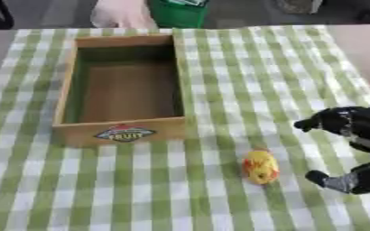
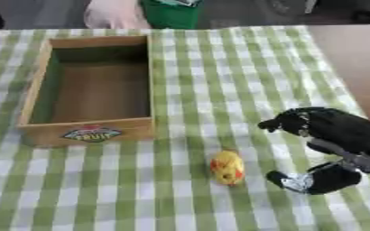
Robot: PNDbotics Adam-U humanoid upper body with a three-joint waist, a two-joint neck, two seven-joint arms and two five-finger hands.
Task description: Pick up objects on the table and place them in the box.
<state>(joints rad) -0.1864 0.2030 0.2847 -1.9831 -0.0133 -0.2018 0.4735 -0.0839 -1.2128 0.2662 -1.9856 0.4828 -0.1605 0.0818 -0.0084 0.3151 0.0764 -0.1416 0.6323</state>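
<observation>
The small yellow-and-red fruit (image 2: 227,167) lies on the green checked cloth (image 2: 219,81), at about 4 o'clock from the wooden box (image 2: 32,94) and well apart from it. Its long axis runs roughly 12 to 6. The right hand (image 2: 330,131), the only one showing, sits at the fruit's 3 o'clock, near but not touching. Its fingers are spread in a wide C, upper fingers (image 2: 279,122) and thumb (image 2: 287,179) both pointing toward 9 o'clock, holding nothing. The box looks empty.
</observation>
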